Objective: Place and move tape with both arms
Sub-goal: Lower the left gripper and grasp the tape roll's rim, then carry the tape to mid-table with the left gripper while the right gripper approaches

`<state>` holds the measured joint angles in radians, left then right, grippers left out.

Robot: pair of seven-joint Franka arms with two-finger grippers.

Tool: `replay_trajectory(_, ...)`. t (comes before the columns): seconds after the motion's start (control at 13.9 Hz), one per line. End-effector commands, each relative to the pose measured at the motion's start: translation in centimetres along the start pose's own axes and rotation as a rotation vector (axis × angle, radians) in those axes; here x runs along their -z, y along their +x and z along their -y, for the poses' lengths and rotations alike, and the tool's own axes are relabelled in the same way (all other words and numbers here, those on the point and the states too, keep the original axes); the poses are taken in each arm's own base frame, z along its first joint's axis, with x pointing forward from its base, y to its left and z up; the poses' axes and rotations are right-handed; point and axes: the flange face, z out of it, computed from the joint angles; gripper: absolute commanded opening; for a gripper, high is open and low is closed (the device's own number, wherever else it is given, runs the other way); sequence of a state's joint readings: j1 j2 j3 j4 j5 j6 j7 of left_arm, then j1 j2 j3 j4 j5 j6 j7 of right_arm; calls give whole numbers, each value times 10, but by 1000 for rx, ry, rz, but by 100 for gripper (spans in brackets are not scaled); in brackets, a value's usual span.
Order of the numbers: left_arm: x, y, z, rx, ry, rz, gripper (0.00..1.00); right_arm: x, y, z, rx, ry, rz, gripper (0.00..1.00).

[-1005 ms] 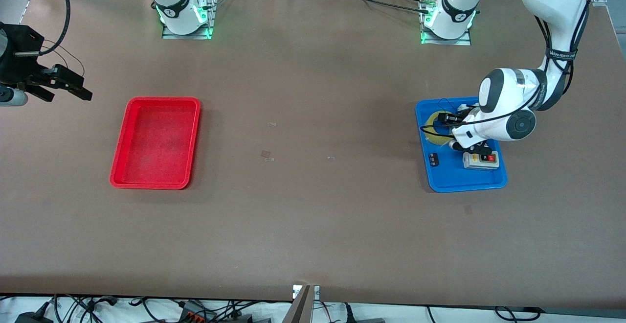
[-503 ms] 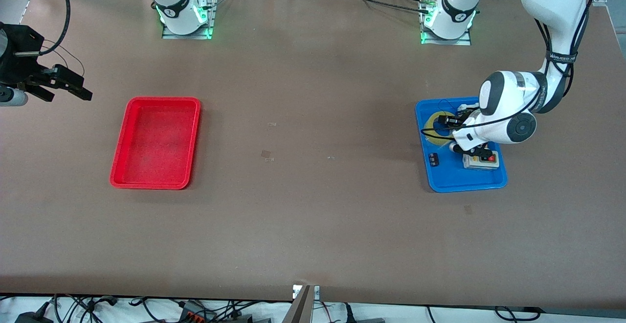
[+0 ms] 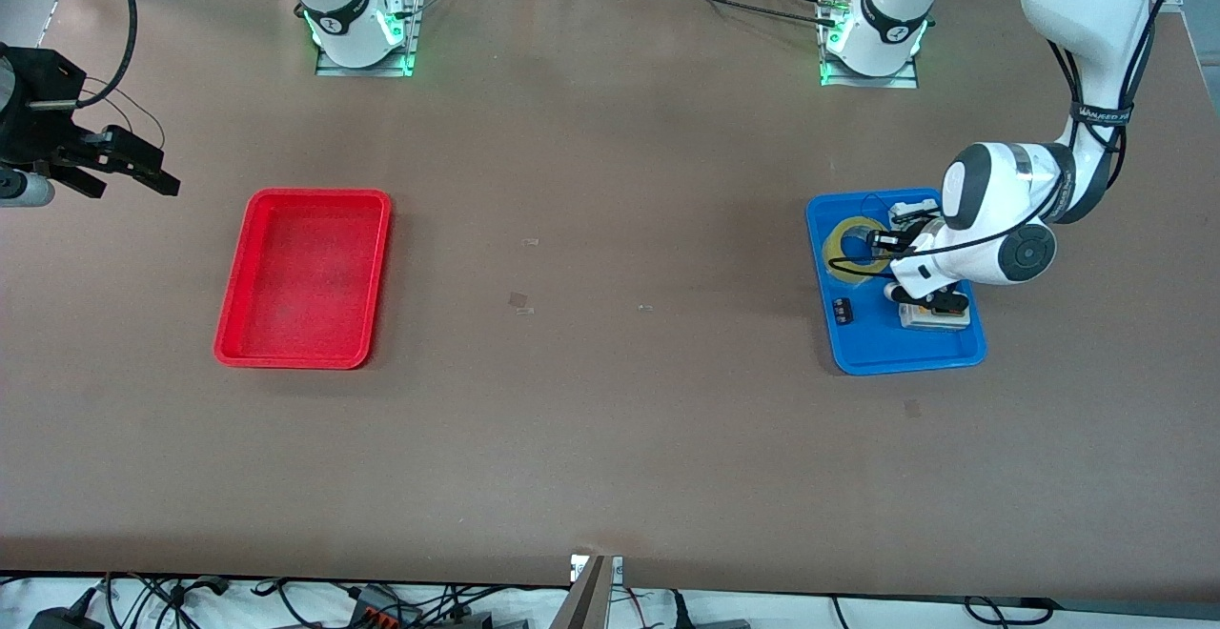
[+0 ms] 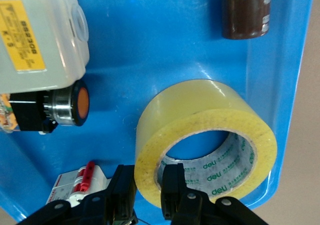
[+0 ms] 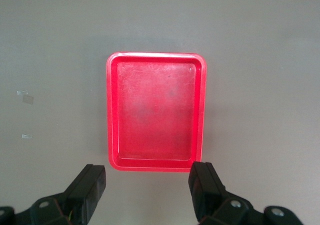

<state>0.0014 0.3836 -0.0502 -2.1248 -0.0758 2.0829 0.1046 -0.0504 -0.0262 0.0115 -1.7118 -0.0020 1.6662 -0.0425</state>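
Yellow tape (image 4: 205, 145) lies flat in the blue tray (image 3: 905, 348), hollow upward, its wall pinched between my left gripper (image 4: 148, 195) fingers, one inside the ring, one outside, while my right gripper (image 5: 149, 189) waits spread above the red tray (image 5: 156, 112).

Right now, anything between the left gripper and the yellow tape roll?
Nothing visible. The left gripper is shut on the wall of the translucent yellow tape roll in the blue plastic tray, one finger inside the core, one outside. The right gripper waits open above the red plastic tray.
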Motion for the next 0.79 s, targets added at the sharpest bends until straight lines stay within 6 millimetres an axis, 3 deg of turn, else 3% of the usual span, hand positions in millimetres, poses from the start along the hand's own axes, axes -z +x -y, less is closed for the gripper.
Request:
replay_trajectory(0.0, -1, 4, -9, -9, -9, 7, 4, 6, 0, 2, 6, 14, -3, 100)
replay_trajectory(0.5, 60, 37, -18, -30, -19, 162, 0, 7, -2, 3, 6, 14, 6, 100)
replay_trajectory(0.65, 78, 41, -29, 22, -19, 139, 0, 7, -2, 7, 11, 15, 5, 100)
replay_trajectory(0.72, 84, 44, -47, 56, -4, 126, 0, 7, -1, 9, 6, 18, -1, 100)
